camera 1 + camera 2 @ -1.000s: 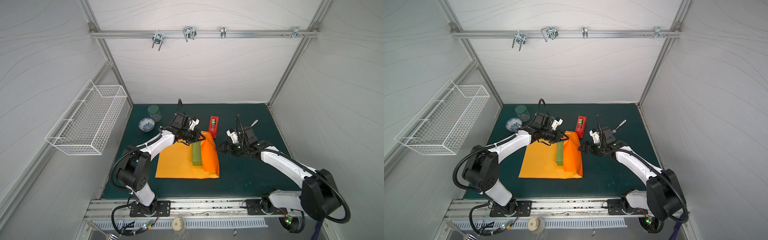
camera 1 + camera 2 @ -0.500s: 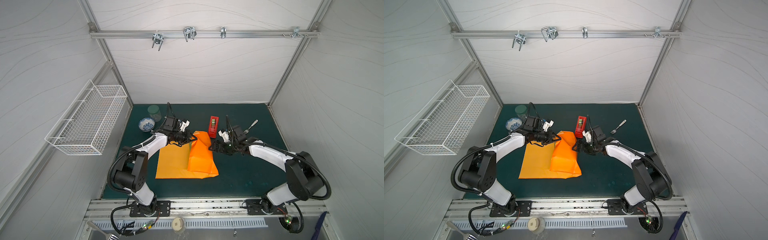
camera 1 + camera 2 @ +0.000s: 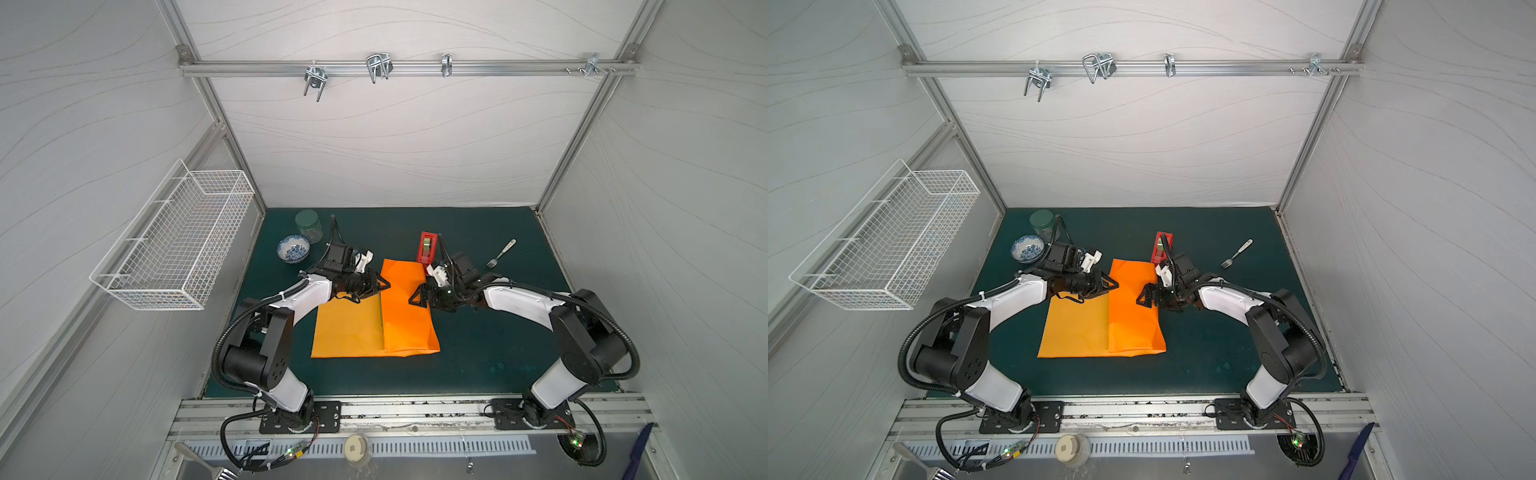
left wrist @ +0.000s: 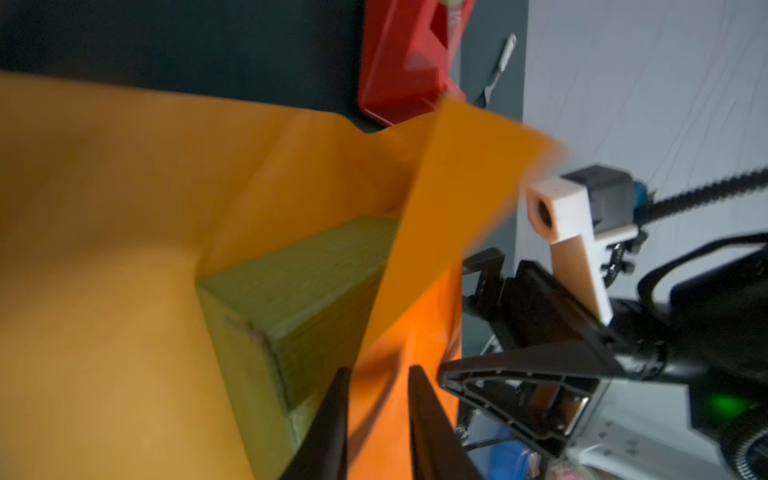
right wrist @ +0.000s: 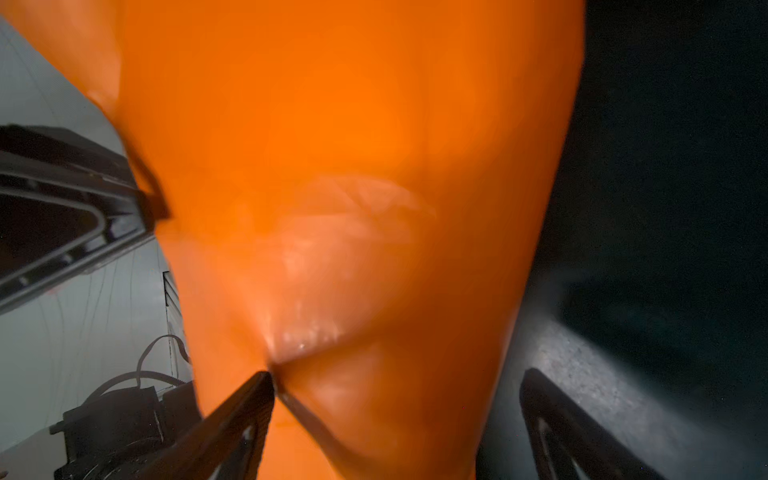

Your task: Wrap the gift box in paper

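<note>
The orange paper [image 3: 349, 332] lies on the green mat, and its right half [image 3: 409, 309] is folded leftward over the gift box. In the top left view only a thin green sliver of the box [image 3: 381, 309] shows at the flap's edge. The left wrist view shows the box's ribbed yellow-green corner [image 4: 291, 274] under the lifted flap [image 4: 453, 199]. My left gripper [image 3: 387, 286] [image 4: 380, 415] is at the flap's far edge, its fingers parted with nothing clamped between them. My right gripper [image 3: 417, 294] [image 5: 395, 390] stands wide open at the fold's right side, one fingertip [image 5: 262, 386] denting the paper.
A red tape dispenser [image 3: 428, 248] stands just behind the paper, close to my right wrist. A fork [image 3: 503, 253] lies at the back right. A blue-patterned bowl [image 3: 293, 248] and a green-lidded jar [image 3: 308, 224] sit at the back left. A wire basket [image 3: 174, 245] hangs on the left wall.
The right flap, raised beside the exposed box a second ago, was drawn leftward and now lies over it. My left gripper's fingers have parted. My right gripper moved in against the fold.
</note>
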You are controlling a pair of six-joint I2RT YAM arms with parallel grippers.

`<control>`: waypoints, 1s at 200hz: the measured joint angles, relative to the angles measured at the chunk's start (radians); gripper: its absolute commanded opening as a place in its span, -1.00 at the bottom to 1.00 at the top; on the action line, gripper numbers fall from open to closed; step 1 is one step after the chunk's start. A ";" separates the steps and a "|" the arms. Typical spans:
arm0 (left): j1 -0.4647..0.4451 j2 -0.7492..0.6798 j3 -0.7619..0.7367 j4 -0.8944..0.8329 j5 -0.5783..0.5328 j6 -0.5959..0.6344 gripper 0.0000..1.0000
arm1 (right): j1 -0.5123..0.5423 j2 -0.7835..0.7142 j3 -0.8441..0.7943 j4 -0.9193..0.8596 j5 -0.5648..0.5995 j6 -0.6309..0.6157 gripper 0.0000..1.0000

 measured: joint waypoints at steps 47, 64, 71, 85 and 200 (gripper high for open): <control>0.002 -0.131 -0.114 0.036 -0.088 -0.057 0.41 | 0.023 0.027 -0.004 0.013 0.006 0.000 0.85; 0.002 -0.132 -0.127 0.039 -0.089 -0.068 0.60 | 0.027 0.033 -0.004 0.027 0.004 0.000 0.84; -0.003 -0.129 -0.127 0.040 -0.089 -0.070 0.65 | 0.030 0.035 -0.004 0.033 0.004 0.000 0.85; -0.015 -0.125 -0.126 0.034 -0.108 -0.064 0.72 | 0.034 0.039 -0.004 0.041 0.004 0.000 0.85; -0.098 -0.010 -0.097 0.025 -0.134 -0.045 -0.02 | 0.046 0.003 -0.011 0.019 0.023 -0.012 0.88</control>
